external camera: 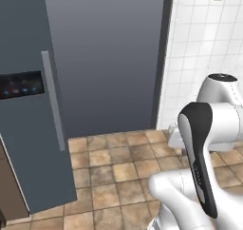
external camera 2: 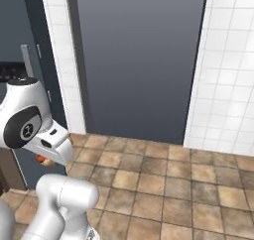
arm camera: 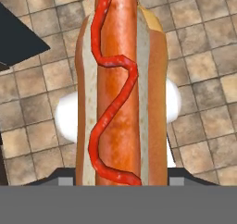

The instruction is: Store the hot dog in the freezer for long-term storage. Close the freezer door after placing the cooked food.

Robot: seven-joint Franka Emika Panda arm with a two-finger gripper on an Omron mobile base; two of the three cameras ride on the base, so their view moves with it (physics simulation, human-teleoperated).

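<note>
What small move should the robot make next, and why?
Probably carry the hot dog right and forward, around the freezer door. The hand view shows the hot dog gripped over the floor tiles. In the left base view the door swings outward, while no shelf is in sight yet.

1. A floor (external camera: pixel 118 167) of brown, mottled stone tiles lay underfoot.
2. A white tiled wall (external camera 2: pixel 228 65) rose at the right.
3. A dark brown wooden cabinet (external camera: pixel 9 191) stood at the lower left, meeting the floor.
</note>
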